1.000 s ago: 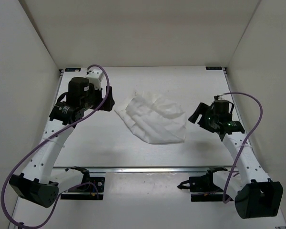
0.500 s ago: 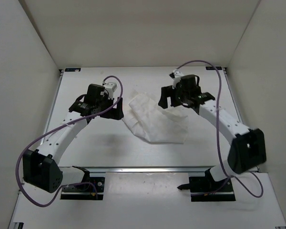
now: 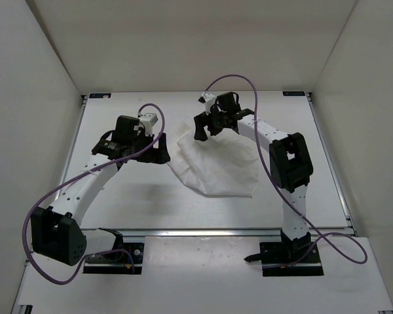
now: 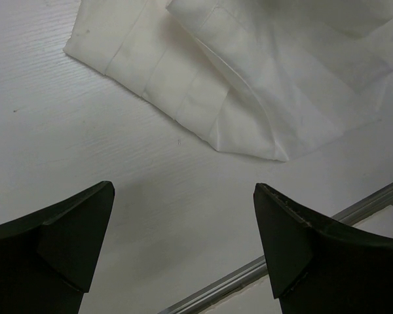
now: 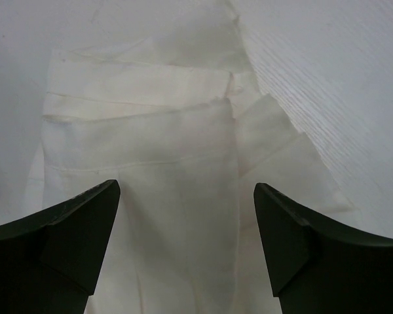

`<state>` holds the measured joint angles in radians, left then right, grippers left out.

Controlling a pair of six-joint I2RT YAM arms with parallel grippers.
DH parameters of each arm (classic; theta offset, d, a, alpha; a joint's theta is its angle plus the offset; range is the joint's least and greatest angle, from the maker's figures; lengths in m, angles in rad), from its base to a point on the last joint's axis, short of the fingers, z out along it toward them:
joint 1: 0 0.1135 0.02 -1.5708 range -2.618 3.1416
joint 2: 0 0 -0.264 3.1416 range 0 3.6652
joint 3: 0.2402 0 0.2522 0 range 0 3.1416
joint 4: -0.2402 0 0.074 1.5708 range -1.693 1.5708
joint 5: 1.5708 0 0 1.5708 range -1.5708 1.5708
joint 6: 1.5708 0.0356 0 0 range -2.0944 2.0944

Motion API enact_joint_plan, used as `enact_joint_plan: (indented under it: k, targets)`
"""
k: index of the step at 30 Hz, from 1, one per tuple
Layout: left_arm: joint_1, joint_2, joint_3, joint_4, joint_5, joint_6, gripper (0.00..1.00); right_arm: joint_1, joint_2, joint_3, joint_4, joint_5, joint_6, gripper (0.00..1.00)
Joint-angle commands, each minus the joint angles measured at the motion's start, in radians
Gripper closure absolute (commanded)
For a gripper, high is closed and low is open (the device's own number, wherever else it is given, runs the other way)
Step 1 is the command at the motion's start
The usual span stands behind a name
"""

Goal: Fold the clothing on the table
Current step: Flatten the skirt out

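- Clearly no tidy fold yet: the clothing lies rumpled mid-frame on the surface
- Both open, empty: left tool beside its left corner, right tool over its upper edge

Centre of worktop: clothing lying on it. Just beside the garment's left edge, over bare surface and apart from the fabric: left tool. Above its far-left corner: right tool. Along the near side, before the garment: rail. Nearer than that: arm bases.
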<state>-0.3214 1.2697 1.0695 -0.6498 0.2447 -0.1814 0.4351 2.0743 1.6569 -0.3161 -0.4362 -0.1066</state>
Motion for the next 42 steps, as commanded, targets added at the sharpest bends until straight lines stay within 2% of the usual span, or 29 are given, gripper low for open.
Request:
enact_joint_plan:
  k: [1,5,6,7,8,9,10,13,16,22,25,29,31,33,36,42]
  targets:
    - [0.005,-0.006,-0.009,0.018,0.057,-0.007,0.01,0.014,0.053,0.07,0.049,-0.101,0.001,0.19]
    - [0.013,0.008,-0.002,0.003,0.07,0.005,0.01,0.025,0.142,0.145,0.035,-0.114,0.013,0.21]
    - [0.016,0.004,0.0,0.003,0.067,0.008,0.01,0.028,0.147,0.145,0.034,-0.125,0.018,0.32]
    - [0.013,0.008,0.0,0.003,0.071,0.014,0.01,0.031,0.161,0.155,0.031,-0.131,0.028,0.4]
    - [0.013,0.005,-0.009,0.003,0.068,0.017,0.01,0.033,0.17,0.159,0.041,-0.134,0.028,0.63]
    - [0.021,0.003,-0.019,-0.001,0.076,0.017,0.01,0.039,0.171,0.162,0.038,-0.118,0.03,0.9]
    - [0.016,0.005,-0.014,-0.001,0.068,0.017,0.01,0.039,0.171,0.168,0.023,-0.102,0.041,0.99]
    - [0.024,0.005,-0.02,0.019,0.061,0.013,0.01,0.04,0.13,0.166,-0.003,-0.079,0.068,1.0]
    - [0.042,0.029,-0.023,0.074,0.071,-0.015,0.01,0.03,-0.011,0.071,-0.003,-0.062,0.087,1.0]
    - [0.042,0.063,-0.052,0.24,0.091,-0.073,0.01,0.016,-0.552,-0.359,0.127,0.023,0.139,1.0]
    - [0.044,0.076,-0.098,0.399,0.122,-0.127,0.02,0.002,-0.725,-0.573,0.129,0.085,0.204,1.0]
    - [0.016,0.141,-0.166,0.637,0.258,-0.177,0.04,-0.071,-0.894,-0.747,0.097,0.06,0.306,1.0]
    - [-0.024,0.187,-0.149,0.729,0.266,-0.161,0.04,-0.09,-0.977,-0.85,0.104,0.073,0.347,1.0]
    - [-0.082,0.247,-0.099,0.72,0.226,-0.13,0.02,-0.111,-1.054,-0.925,0.106,0.103,0.379,1.0]
    - [-0.139,0.345,0.007,0.693,0.205,-0.077,0.01,-0.189,-1.149,-1.011,0.074,0.045,0.418,1.0]
    - [-0.169,0.54,0.105,0.731,0.232,-0.075,0.02,-0.288,-1.264,-1.141,0.078,-0.007,0.465,1.0]
